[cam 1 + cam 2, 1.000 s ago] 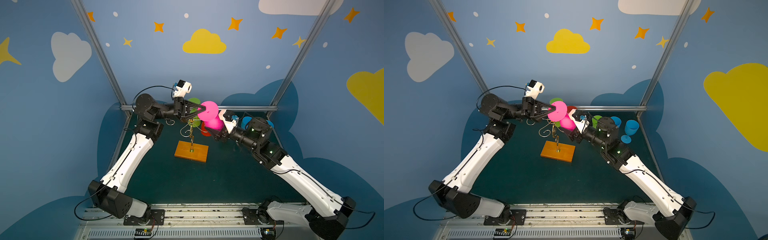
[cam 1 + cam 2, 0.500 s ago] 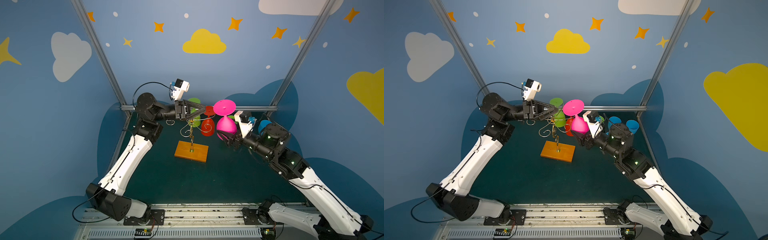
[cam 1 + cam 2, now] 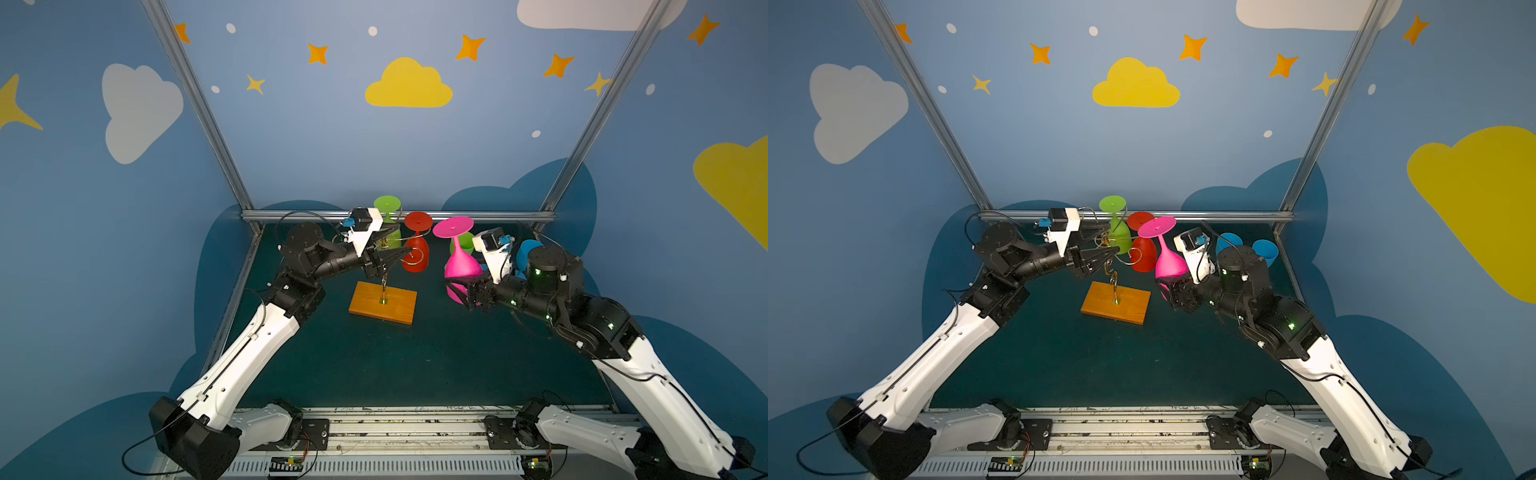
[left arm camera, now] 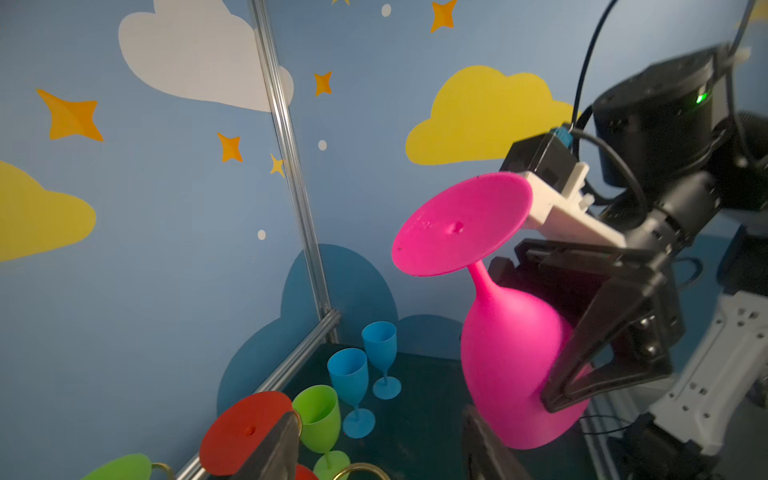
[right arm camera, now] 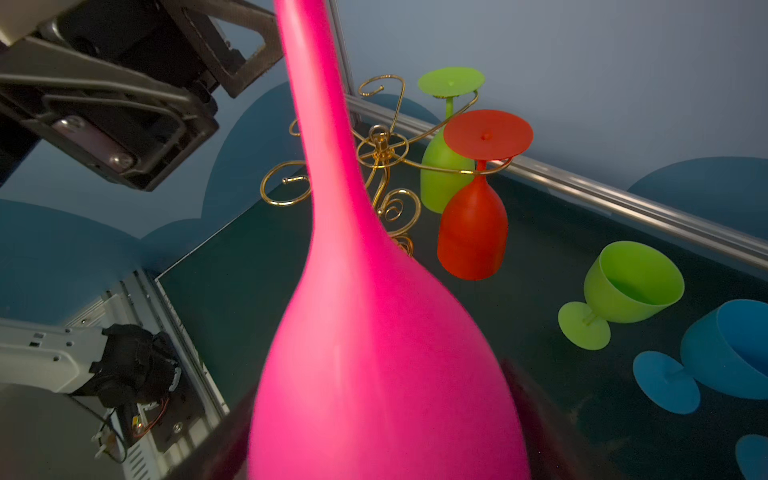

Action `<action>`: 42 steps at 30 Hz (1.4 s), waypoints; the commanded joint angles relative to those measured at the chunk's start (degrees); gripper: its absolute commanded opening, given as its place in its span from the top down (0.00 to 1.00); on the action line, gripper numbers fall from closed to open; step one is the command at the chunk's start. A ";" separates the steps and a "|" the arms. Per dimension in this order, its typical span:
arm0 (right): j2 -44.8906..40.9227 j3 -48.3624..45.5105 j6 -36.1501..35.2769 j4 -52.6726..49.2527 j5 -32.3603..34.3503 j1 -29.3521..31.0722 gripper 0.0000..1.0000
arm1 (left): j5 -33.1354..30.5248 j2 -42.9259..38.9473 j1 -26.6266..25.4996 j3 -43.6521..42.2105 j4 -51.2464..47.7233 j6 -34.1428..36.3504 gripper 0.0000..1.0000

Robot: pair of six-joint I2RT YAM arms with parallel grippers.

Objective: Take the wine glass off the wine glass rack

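Note:
My right gripper point(image 3: 459, 291) point(image 3: 1166, 287) is shut on the bowl of a pink wine glass point(image 3: 460, 266) point(image 3: 1169, 264) point(image 5: 374, 353), held upside down, foot up, to the right of the wine glass rack and clear of it. The wine glass rack point(image 3: 384, 301) point(image 3: 1116, 302) point(image 5: 382, 153) is gold wire on an orange wooden base. A red glass point(image 3: 415, 259) point(image 5: 473, 232) and a green glass point(image 3: 1119, 237) point(image 5: 440, 178) hang from it. My left gripper point(image 3: 392, 249) point(image 3: 1100, 242) point(image 4: 378, 457) stands open by the rack's top, holding nothing.
An upright green glass point(image 3: 464, 245) point(image 5: 631, 286) and two blue glasses point(image 3: 1229, 243) point(image 3: 1264, 251) point(image 4: 353, 374) stand on the dark mat at the back right, behind my right arm. A metal rail point(image 3: 399, 216) runs along the back edge.
My left gripper has opened and let go of the pink glass's foot, staying near the rack. My right arm has carried the pink glass right and lower, away from the rack.

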 commanded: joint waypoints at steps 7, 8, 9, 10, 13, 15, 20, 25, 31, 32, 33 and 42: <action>5.46 3.78 1.11 -1.90 -4.29 2.58 0.56 | -4.15 -1.40 -2.23 -0.34 4.38 14.67 0.40; 6.09 4.14 1.15 -1.88 -4.21 3.22 0.57 | -3.73 -1.40 -2.35 -0.29 4.15 14.87 0.40; 6.65 4.32 1.12 -1.88 -4.13 3.70 0.57 | -3.47 -1.40 -2.40 -0.19 3.83 15.09 0.41; 7.23 4.68 1.12 -1.80 -4.12 4.28 0.57 | -3.15 -1.27 -2.53 -0.17 3.44 15.42 0.41; 8.73 5.56 1.16 -1.69 -3.78 5.90 0.58 | -3.31 -1.16 -2.71 -0.32 2.25 16.73 0.43; 9.44 5.85 1.24 -1.49 -3.59 6.87 0.58 | -4.27 -1.39 -2.71 -0.84 2.14 17.59 0.46; 10.77 6.14 1.60 -1.22 -2.86 8.65 0.58 | -4.72 -2.15 -2.72 -1.73 2.01 17.54 0.55; 11.18 5.99 2.17 -0.52 -2.41 9.52 0.57 | -6.90 -3.15 -2.74 -2.73 2.28 16.84 0.74; 9.72 4.68 3.56 1.66 -2.18 9.67 0.40 | -9.46 -4.62 -2.71 -3.91 2.72 15.70 0.96; 9.31 4.33 3.87 2.13 -2.41 9.60 0.33 | -10.76 -4.85 -2.71 -4.25 3.24 14.75 0.97; 8.65 3.88 4.14 2.89 -2.68 9.56 0.27 | -12.16 -5.08 -2.79 -4.67 4.05 13.77 0.97; -1.69 -4.59 8.37 13.93 -3.31 7.72 0.16 | -17.52 -2.91 -0.80 -0.39 -3.57 0.72 0.97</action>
